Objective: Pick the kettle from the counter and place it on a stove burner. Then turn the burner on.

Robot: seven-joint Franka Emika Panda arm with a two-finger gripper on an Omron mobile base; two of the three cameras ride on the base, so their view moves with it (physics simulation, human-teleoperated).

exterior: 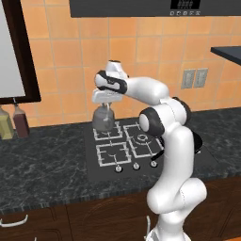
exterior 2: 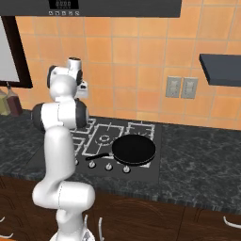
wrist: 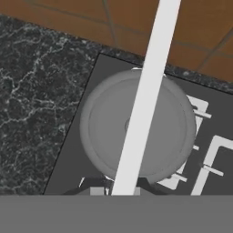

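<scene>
Gripper (exterior: 105, 102) is closed on the thin wire handle of the kettle (exterior: 103, 118), fingers pinched at the top of the arch. The kettle hangs upright under the hand, over the rear-left stove burner (exterior: 108, 131) of the black cooktop (exterior: 96, 164); can't tell from the left base view whether its base touches the grate or sits just above it. In the hand view the kettle (wrist: 113, 132) is seen from straight above, a round grey lid w/ the pale handle band crossing it top to bottom, and white grate bars (wrist: 211, 154) showing past its right side.

Bench (exterior: 42, 160), dark stone w/ grey marbling, runs left and right of the cooktop. Front-left grate (exterior: 113, 153) and the ringed centre grate (exterior: 143, 141) are bare; small knobs (exterior: 135, 165) sit in a row along the cooktop's front edge. In the right base view a black frying pan (exterior 2: 133, 149) rests on the cooktop's right side, handle pointing left toward the knobs. Two bottles, one olive and one dark brown, stand at the far left of the bench against the orange tile wall, well apart from the kettle. Two wall outlets (exterior 2: 181, 87) are on the tiles right of the stove.
</scene>
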